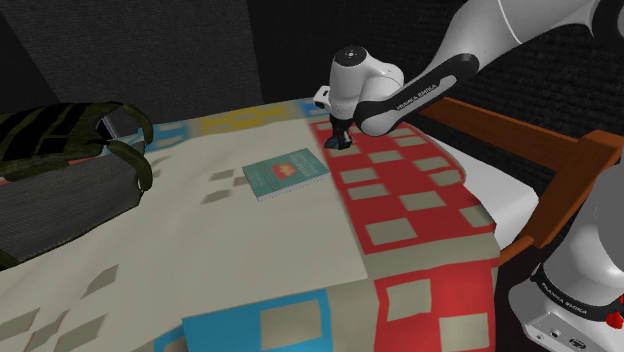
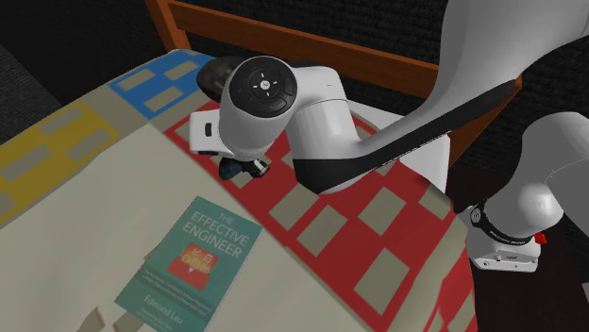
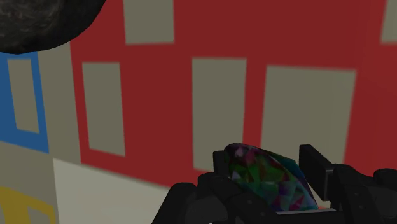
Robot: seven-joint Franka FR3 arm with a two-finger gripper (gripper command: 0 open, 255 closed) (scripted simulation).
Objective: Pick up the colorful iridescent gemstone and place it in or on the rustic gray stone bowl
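Note:
The gemstone, faceted in green, purple and blue, sits clasped between my black fingers in the wrist view. My gripper is shut on it and hovers over the red and beige patchwork. A dark grey stone bowl lies ahead of the gripper, off to one side, with just part of its rounded rim showing. In the second exterior view the bowl peeks out behind the white hand, and the gem glints under it. From the shoulder view my gripper hangs just above the quilt's red part.
A teal book lies on the beige middle of the quilt, toward the shoulder view's left of the gripper. A dark green backpack sits at the far left. A wooden bed frame runs along the right.

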